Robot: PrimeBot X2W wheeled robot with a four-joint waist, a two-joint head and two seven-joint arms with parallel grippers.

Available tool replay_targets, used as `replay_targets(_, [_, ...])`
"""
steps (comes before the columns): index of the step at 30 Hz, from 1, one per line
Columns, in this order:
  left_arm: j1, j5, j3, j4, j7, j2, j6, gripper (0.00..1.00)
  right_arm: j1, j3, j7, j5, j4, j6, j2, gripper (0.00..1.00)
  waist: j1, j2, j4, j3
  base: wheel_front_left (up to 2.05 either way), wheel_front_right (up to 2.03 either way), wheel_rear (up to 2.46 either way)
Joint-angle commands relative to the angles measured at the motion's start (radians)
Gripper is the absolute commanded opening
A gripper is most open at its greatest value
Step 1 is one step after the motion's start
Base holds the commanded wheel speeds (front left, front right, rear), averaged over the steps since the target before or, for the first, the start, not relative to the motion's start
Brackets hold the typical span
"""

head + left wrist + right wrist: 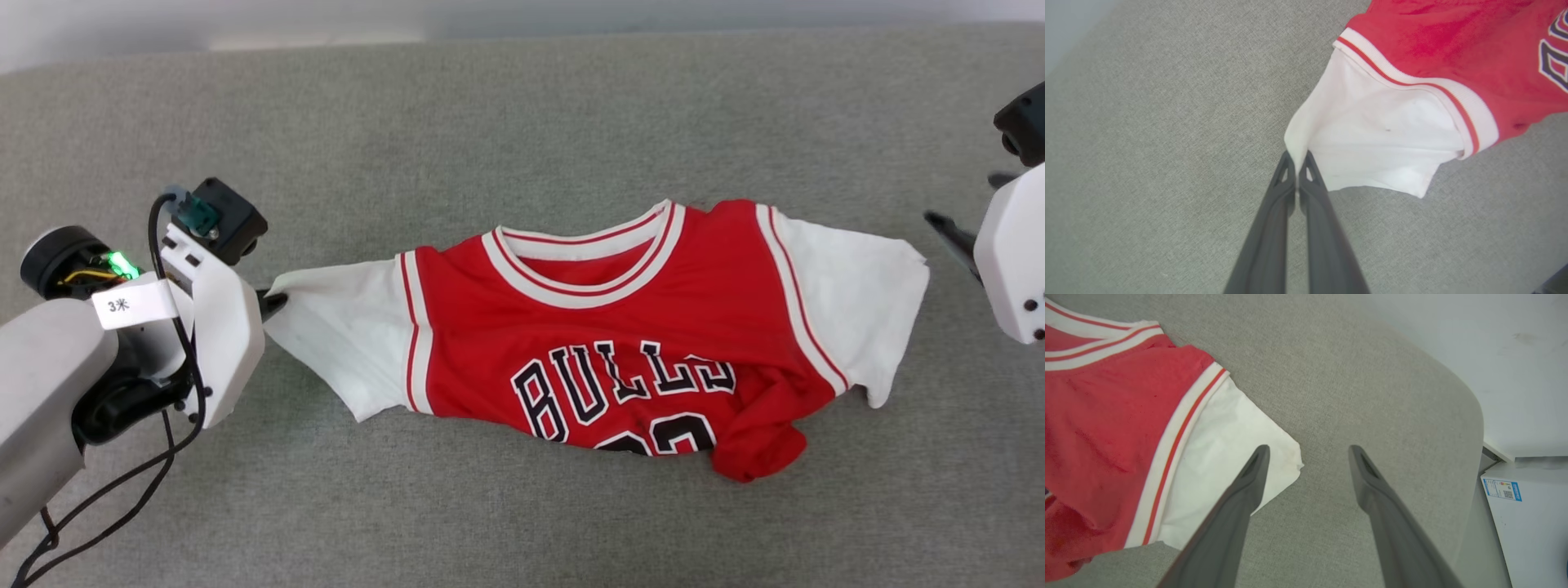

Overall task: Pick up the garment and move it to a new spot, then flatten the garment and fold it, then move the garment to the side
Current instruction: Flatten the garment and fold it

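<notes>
Jaws of the left gripper [1297,157] are pressed together, pinching the outer corner of a white sleeve [1380,139]. The cloth rises to a small peak where the two dark fingers [1274,228] meet, and from there the sleeve fans out toward the red body of the garment [620,327].

Jaws of the right gripper [1309,448] stand spread wide with nothing between them. They hang over bare grey cloth just past the other white sleeve [1224,428]. In the right wrist view one finger [1237,506] crosses in front of that sleeve's corner; whether it touches cannot be told.

The garment lies front up across the middle of the bench [522,122], which is covered in grey fabric. Its striped collar points toward the far edge and its sleeves reach toward the left and right ends. The black letters BULLS show on the chest. The lower part is bunched under along the near side, so only the top of the number shows, and a red corner of the hem [755,453] lies crumpled toward the right.

Beyond the rounded corner of the bench stands a white box [1527,522] with a small blue label.
</notes>
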Motion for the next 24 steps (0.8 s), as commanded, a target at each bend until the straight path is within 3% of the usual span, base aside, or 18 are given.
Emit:
replay_targets(1, [-0.02,0.011,0.008,-0.016,-0.01,-0.003,0.006,0.0,-0.039,0.043,0.114,0.077,0.018,-0.001,-0.031,1.0,0.0,0.0,0.027,0.043,0.0,0.0,0.0])
replay_targets(6, [-0.052,0.034,0.024,-0.052,-0.032,0.003,0.013,0.0,-0.112,0.086,0.275,0.179,0.067,-0.001,-0.057,1.0,0.0,0.0,0.055,0.11,0.0,0.0,0.0])
replay_targets(12, [-0.078,0.052,0.036,-0.076,-0.045,0.006,0.014,0.0,-0.13,0.081,0.296,0.198,0.15,-0.001,-0.025,1.0,0.0,0.0,0.078,0.167,0.0,0.0,0.0])
replay_targets(20, [-0.078,0.059,0.033,-0.075,-0.059,-0.005,0.011,0.0,-0.028,0.162,0.295,0.22,0.233,0.0,0.002,1.0,0.0,0.0,0.084,0.192,0.0,0.0,0.0])
replay_targets(21, [-0.073,0.056,0.032,-0.071,-0.061,-0.002,0.011,0.0,-0.024,0.165,0.285,0.225,0.235,0.001,0.008,0.96,0.0,0.0,0.08,0.189,0.0,0.0,0.0])
replay_targets(22, [-0.067,0.052,0.03,-0.066,-0.063,-0.001,0.011,0.0,-0.027,0.161,0.267,0.227,0.236,0.001,0.013,0.06,0.0,0.0,0.074,0.183,0.0,0.0,0.0])
replay_targets(23, [-0.061,0.051,0.029,-0.062,-0.065,0.0,0.01,0.0,-0.034,0.158,0.254,0.229,0.237,0.001,0.015,0.0,0.0,0.0,0.069,0.174,0.0,0.0,0.0])
replay_targets(24, [-0.056,0.047,0.028,-0.056,-0.066,0.0,0.01,0.0,-0.047,0.156,0.235,0.224,0.232,0.001,0.011,0.0,0.0,0.0,0.064,0.163,0.0,0.0,0.0])
